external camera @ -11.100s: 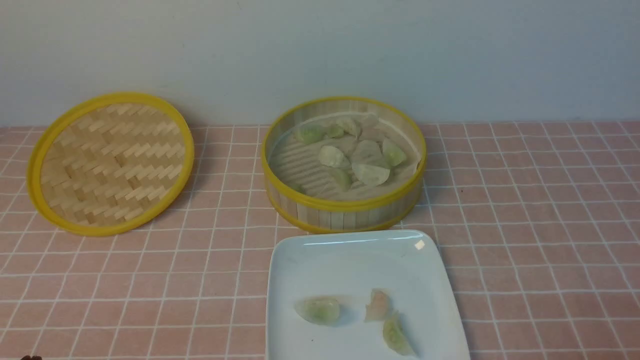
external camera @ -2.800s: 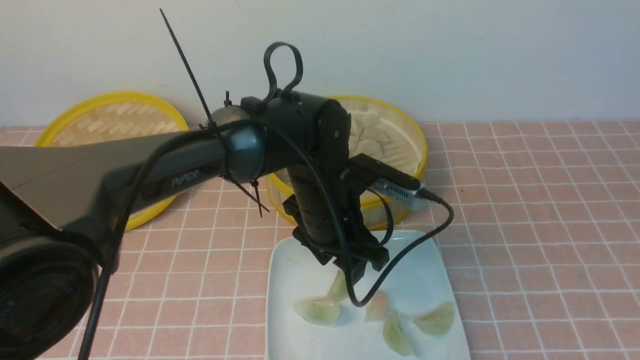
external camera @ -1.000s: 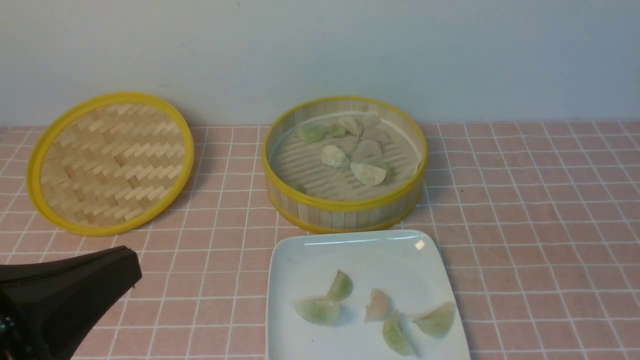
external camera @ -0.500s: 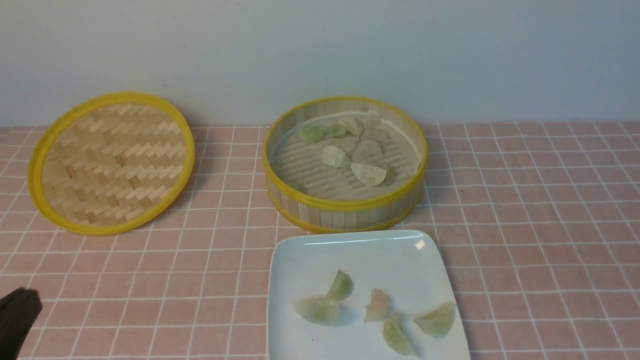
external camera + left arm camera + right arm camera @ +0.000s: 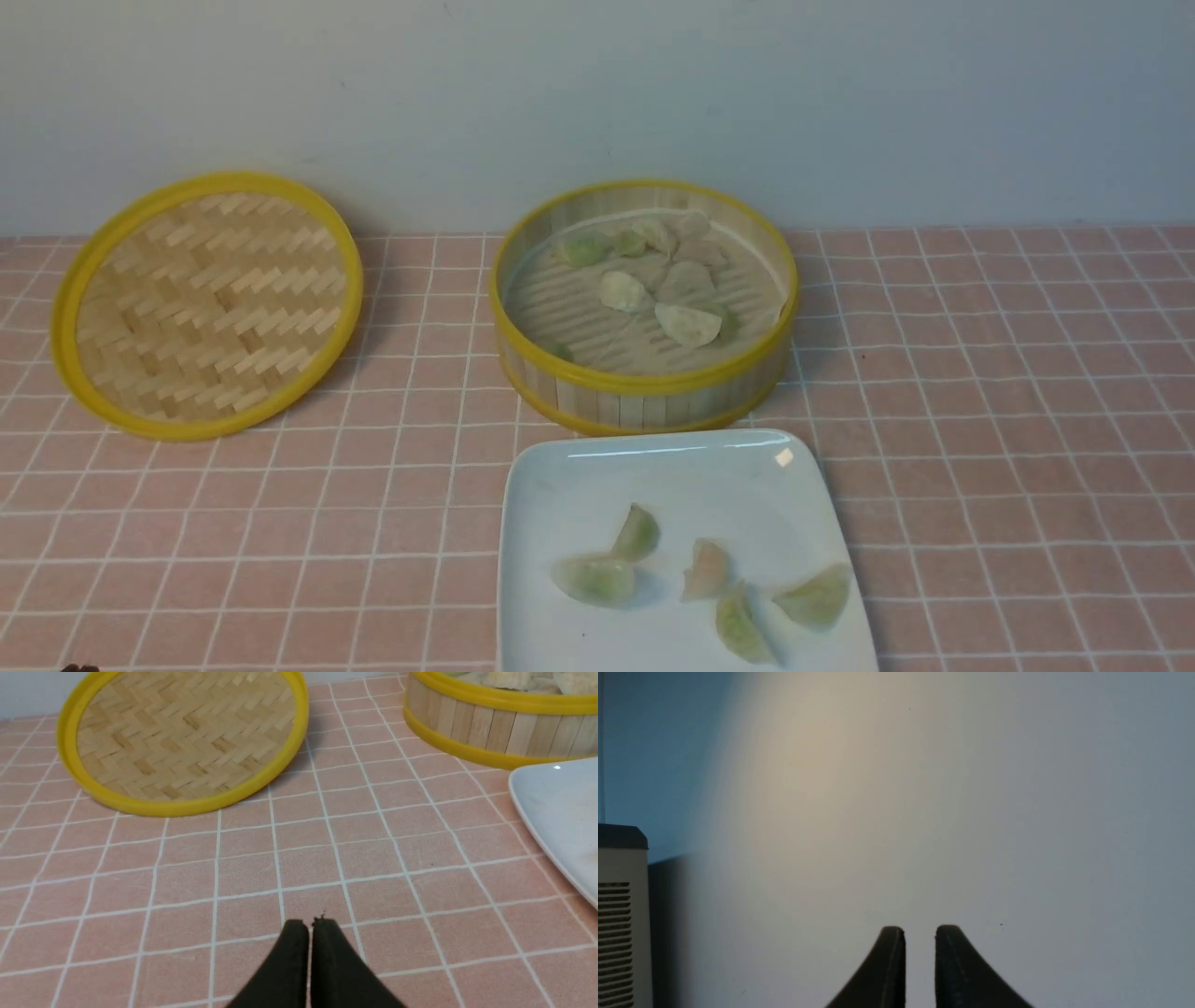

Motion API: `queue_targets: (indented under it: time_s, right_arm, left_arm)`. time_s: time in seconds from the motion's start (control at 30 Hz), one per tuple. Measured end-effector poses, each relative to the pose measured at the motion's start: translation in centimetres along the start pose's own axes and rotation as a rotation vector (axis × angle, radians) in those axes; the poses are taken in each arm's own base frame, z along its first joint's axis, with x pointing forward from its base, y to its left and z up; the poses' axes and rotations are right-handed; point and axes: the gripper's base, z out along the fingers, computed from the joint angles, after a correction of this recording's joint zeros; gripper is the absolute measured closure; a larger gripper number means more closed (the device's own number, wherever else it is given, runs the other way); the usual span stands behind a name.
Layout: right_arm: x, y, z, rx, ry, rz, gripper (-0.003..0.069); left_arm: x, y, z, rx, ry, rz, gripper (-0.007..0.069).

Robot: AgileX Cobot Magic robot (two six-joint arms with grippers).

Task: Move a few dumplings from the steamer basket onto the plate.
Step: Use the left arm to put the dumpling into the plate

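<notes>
Here the left claw [image 5: 309, 926], closed and empty, hangs well apart from the plate [image 5: 551, 812]; right claw [image 5: 920, 933] slightly parted, empty.

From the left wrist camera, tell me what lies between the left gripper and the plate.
Only bare pink tiled tablecloth lies between the shut left gripper and the plate; the left wrist view shows it. The woven lid sits off that line.
</notes>
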Motion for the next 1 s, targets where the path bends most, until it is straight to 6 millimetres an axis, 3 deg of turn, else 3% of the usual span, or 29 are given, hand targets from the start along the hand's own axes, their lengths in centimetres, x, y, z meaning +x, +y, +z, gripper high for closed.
queue_targets:
  time_s: [0.8, 1.0]
  right_arm:
    - [0.00, 0.00, 0.00, 0.001, 0.000, -0.011, 0.0572]
    - [0.97, -0.06, 0.13, -0.004, 0.027, -0.006, 0.0572]
  left_arm:
    - [0.00, 0.00, 0.00, 0.000, 0.000, 0.002, 0.0631]
    - [0.00, 0.00, 0.00, 0.000, 0.000, 0.002, 0.0631]
